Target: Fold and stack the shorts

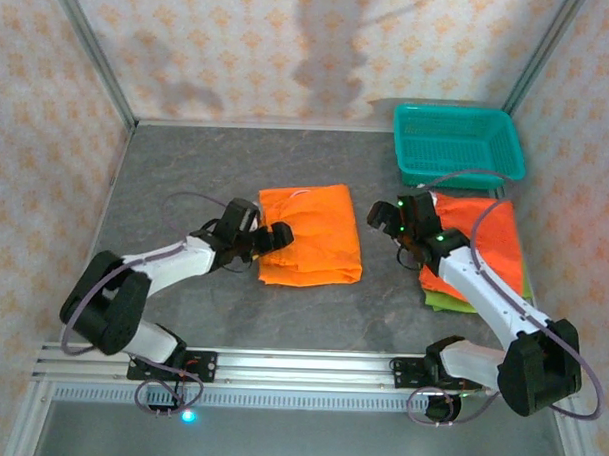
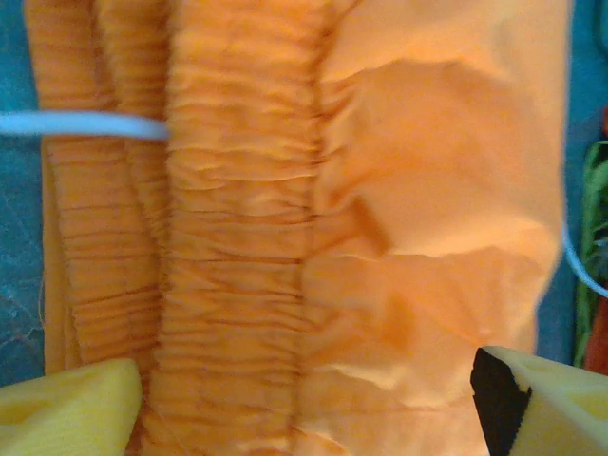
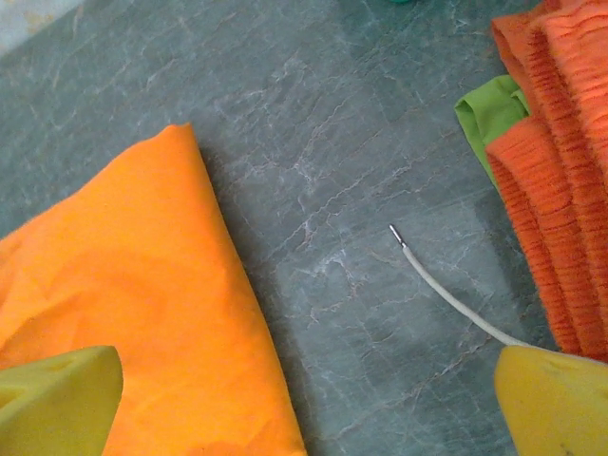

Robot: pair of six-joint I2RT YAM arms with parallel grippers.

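Orange cloth shorts (image 1: pixel 309 250), folded into a flat rectangle, midway across grey marbled table (image 1: pixel 186 174). Left gripper (image 1: pixel 279 235) at their left edge, low over the gathered elastic waistband; yellow fingers (image 2: pixel 66 413) spread wide either side of the cloth, clamping nothing. White drawstring (image 2: pixel 85 124) lying across the waistband. Right gripper (image 1: pixel 385 216) between folded pair and stack of orange shorts (image 1: pixel 489 234), jaws wide apart, empty, above bare table. Under stack, lime green pair (image 1: pixel 444 299); teal plastic basket (image 1: pixel 454 113) just behind.
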